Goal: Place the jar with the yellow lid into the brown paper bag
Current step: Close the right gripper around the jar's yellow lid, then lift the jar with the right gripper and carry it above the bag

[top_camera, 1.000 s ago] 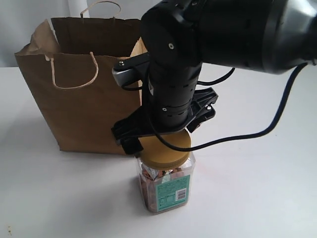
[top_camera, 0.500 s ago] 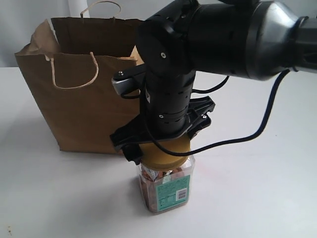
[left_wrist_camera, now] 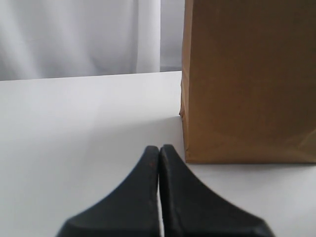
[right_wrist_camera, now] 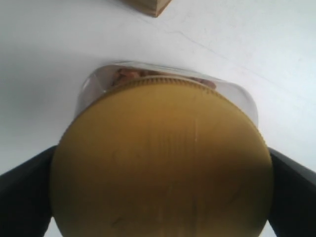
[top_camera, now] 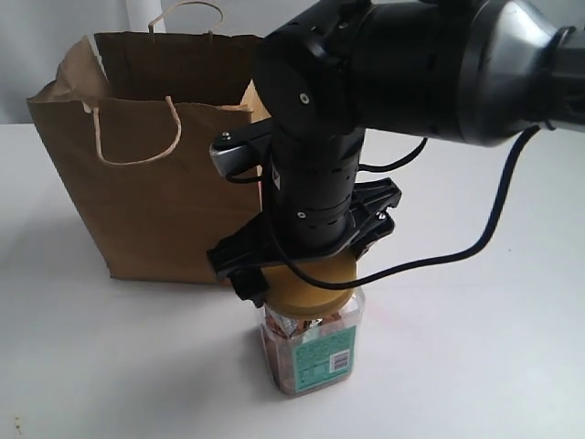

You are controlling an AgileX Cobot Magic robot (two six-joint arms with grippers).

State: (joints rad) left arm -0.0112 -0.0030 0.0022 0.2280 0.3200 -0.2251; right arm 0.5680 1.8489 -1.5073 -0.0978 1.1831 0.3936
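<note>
Currently grasping: right tool (top_camera: pixel 306 263) clamped on clear yellow-lidded plastic jar (top_camera: pixel 311 352), left tool (left_wrist_camera: pixel 159 154) pressed together; next, lift it above the rim of creased brown paper bag (top_camera: pixel 155 201).

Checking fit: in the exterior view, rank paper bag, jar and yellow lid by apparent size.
1. brown paper bag
2. yellow-lidded jar
3. yellow lid, partly hidden
The jar seems nearer the camera, which flatters it.
</note>
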